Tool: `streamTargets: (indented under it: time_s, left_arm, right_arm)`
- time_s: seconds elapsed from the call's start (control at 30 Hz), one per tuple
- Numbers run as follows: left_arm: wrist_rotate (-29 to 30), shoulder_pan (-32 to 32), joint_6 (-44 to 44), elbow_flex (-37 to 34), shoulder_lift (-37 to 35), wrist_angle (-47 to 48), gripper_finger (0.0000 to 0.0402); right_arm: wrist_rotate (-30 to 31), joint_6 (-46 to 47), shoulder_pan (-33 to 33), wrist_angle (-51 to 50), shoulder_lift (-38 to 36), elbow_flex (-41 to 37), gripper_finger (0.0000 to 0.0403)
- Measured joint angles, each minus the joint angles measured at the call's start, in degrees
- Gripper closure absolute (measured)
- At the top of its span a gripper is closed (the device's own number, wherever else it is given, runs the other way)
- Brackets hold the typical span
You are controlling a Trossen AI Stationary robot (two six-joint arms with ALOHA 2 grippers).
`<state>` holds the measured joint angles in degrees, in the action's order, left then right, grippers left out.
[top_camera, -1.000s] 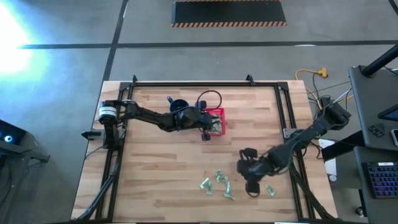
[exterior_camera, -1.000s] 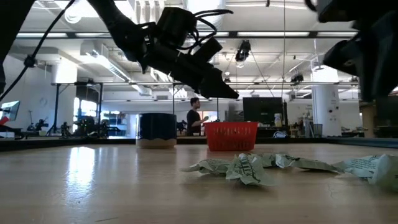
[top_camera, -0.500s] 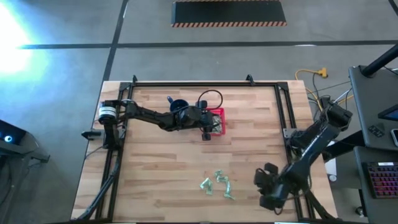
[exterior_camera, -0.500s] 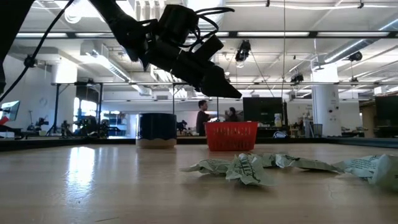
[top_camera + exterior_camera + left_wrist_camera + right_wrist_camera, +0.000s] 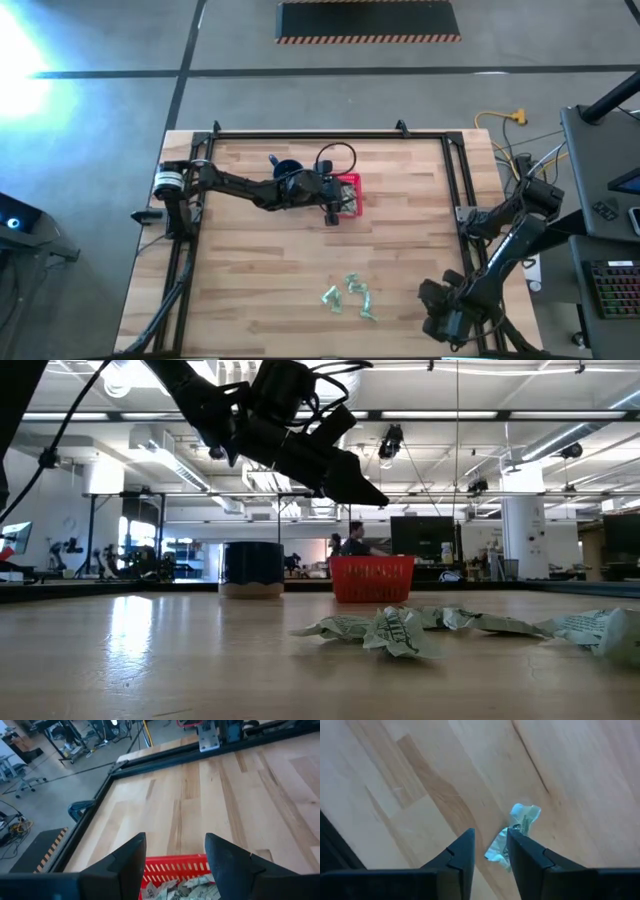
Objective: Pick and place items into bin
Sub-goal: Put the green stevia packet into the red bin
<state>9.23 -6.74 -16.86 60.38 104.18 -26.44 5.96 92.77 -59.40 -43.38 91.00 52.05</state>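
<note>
The red basket (image 5: 351, 191) stands far of centre; its rim shows in the left wrist view (image 5: 175, 867), with crumpled pale wrappers (image 5: 197, 887) inside. My left gripper (image 5: 175, 840) hangs open above the basket's near side (image 5: 336, 208), empty. Several pale green wrappers (image 5: 352, 297) lie on the wood near the front edge, also seen in the low view (image 5: 395, 630). My right gripper (image 5: 441, 322) hovers over the near right corner, open by a narrow gap (image 5: 491, 839). One more wrapper (image 5: 520, 827) lies on the table below its fingers.
A dark blue mug (image 5: 287, 168) stands just left of the basket, under my left arm; the low view shows the mug (image 5: 251, 568) beside the basket (image 5: 372, 578). A black frame rail (image 5: 470, 230) borders the table. People move in the room behind.
My right gripper has swung from beside the wrapper cluster toward the table's near right corner and now hangs over the lone wrapper there. My left gripper has risen a little above the basket.
</note>
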Motion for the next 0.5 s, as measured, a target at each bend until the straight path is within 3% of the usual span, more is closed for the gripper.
streamTargets:
  time_s: [0.27, 0.5]
  left_arm:
    - [0.0, 0.0, 0.0, -0.5, -1.0, 0.1, 0.0214]
    - [0.0, 0.2, 0.1, -0.8, -1.1, 0.1, 0.0214]
  right_arm:
    - [0.0, 2.2, 0.0, -1.6, 1.3, -0.1, 0.0242]
    - [0.0, 2.3, 0.0, -1.4, 3.9, -0.5, 0.0225]
